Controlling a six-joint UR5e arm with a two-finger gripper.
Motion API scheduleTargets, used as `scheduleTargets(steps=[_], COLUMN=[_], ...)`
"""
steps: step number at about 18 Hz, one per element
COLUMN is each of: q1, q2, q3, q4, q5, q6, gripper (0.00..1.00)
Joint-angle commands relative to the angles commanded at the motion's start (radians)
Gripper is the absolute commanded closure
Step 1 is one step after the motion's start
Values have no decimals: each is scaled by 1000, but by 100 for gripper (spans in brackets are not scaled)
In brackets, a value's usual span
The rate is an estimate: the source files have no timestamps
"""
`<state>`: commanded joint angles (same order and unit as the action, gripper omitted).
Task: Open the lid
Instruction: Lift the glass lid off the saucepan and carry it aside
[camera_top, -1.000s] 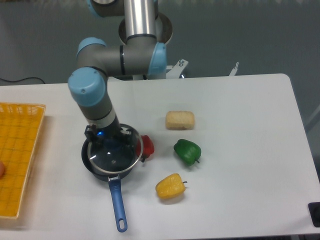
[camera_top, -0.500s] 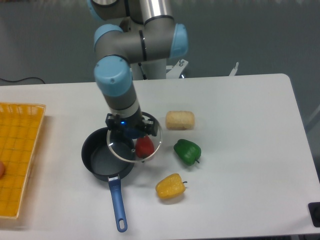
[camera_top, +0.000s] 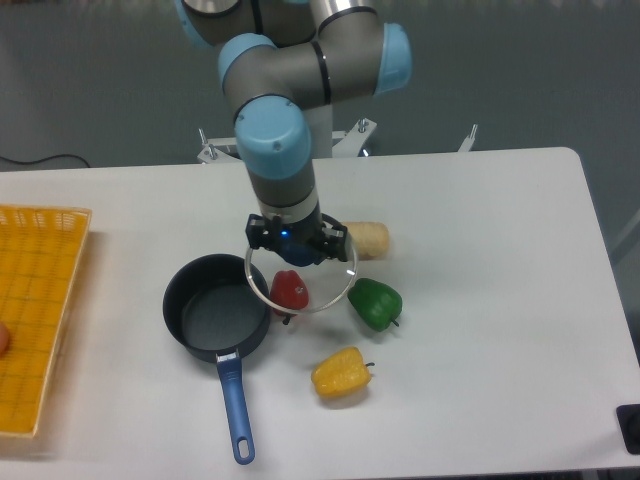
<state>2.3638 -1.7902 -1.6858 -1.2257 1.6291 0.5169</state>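
The round clear glass lid with its thin metal rim hangs in the air above the red pepper, to the right of the saucepan. My gripper is shut on the lid's blue centre knob, which the fingers mostly hide. The dark saucepan stands uncovered on the white table, its blue handle pointing toward the front edge. Nothing shows inside the pan.
A green pepper lies just right of the lid, a yellow pepper in front of it, and a beige bread roll behind. A yellow basket sits at the left edge of the table.
The arm has carried the lid off the saucepan and to the right, from over the pan to above the red pepper. The pan has stayed in place.
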Motion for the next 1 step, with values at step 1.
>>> scheduleTargets(steps=[1], q1=[2], q2=[0], q3=[2], q4=[0], q5=[0], q6=[0], gripper=[44])
